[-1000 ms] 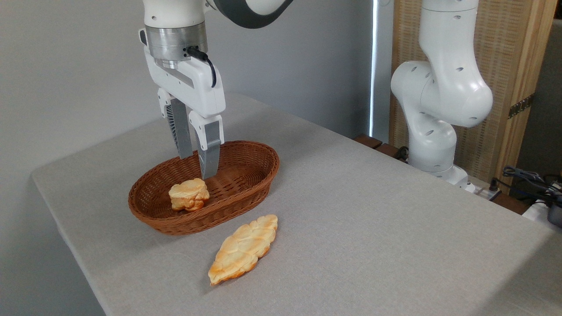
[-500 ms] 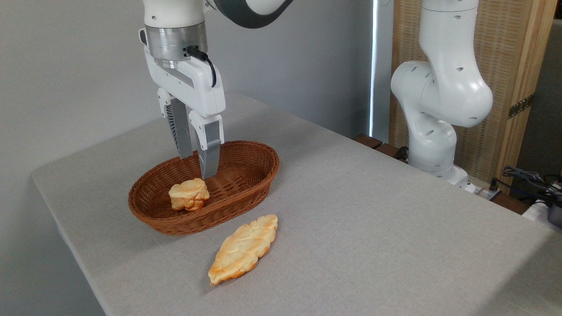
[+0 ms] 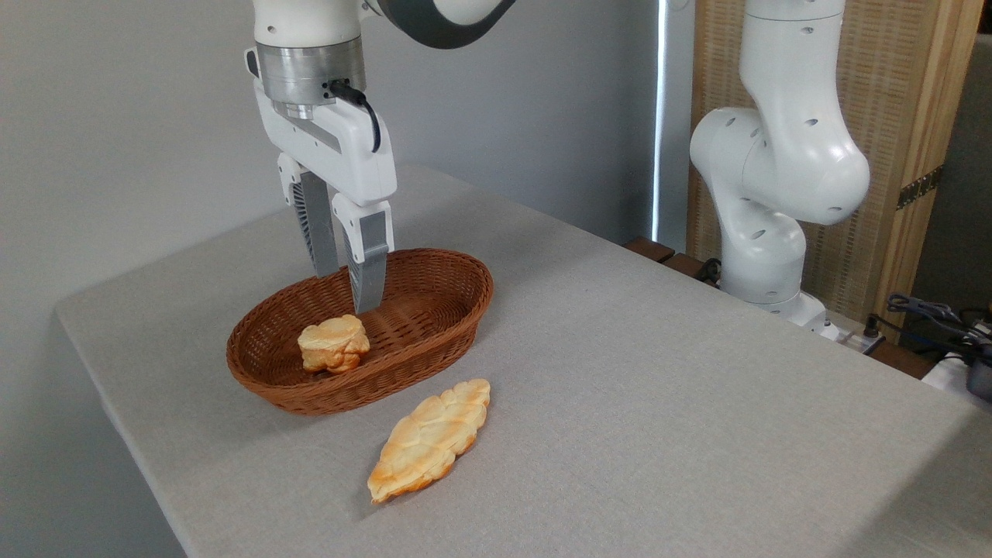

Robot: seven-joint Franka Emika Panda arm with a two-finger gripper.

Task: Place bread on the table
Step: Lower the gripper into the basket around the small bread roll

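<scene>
Above the wicker basket [image 3: 434, 310], the tool [image 3: 347, 293] is hanging with its two fingers pointing down and a wide gap showing between them, gripping nothing. Its nearer fingertip is hanging well above the bread [image 3: 334, 344] without touching it. That bread is lying inside the basket, toward its left end. On the bench [image 3: 659, 387], just in front of the basket, a longer braided loaf [image 3: 431, 439] is resting flat. The arm's white base [image 3: 767, 201] is standing at the bench's far right edge.

Bread [image 3: 334, 343] in wicker basket [image 3: 434, 329]; empty parted claw [image 3: 346, 291] above
</scene>
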